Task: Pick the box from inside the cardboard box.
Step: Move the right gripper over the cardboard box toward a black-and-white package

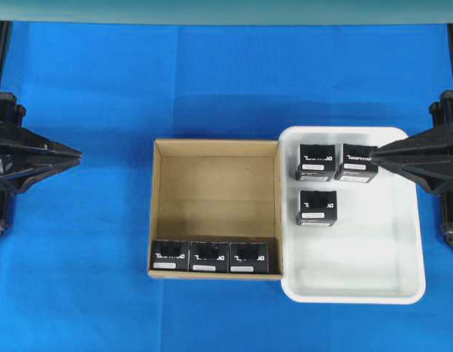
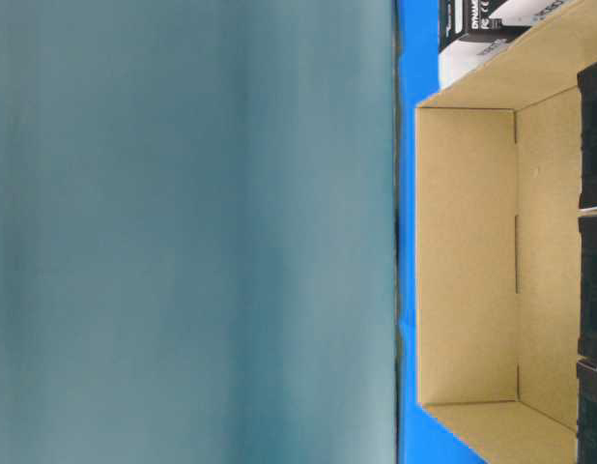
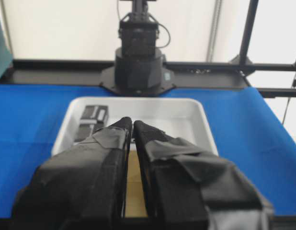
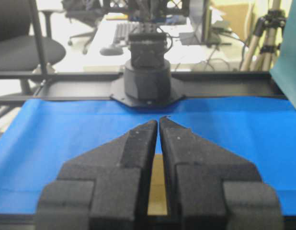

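Observation:
The brown cardboard box [image 1: 212, 194] sits mid-table, and three black boxes [image 1: 209, 257] stand in a row along its near wall. In the table-level view the same carton [image 2: 468, 251] shows with black boxes [image 2: 593, 135] at its right edge. My left gripper [image 1: 78, 155] hovers left of the carton, shut and holding nothing. Its tips [image 3: 132, 122] point toward the tray. My right gripper [image 1: 374, 154] is shut and empty, with its tip over the tray beside the upper right black box [image 1: 357, 162]. In its wrist view the tips [image 4: 158, 120] nearly touch.
A white plastic tray [image 1: 366, 242] touches the carton's right wall and holds three black boxes, two at the back [image 1: 315, 162] and one in the middle [image 1: 317, 207]. Blue cloth [image 1: 80, 257] covers the table. Arm bases stand at the far left and right edges.

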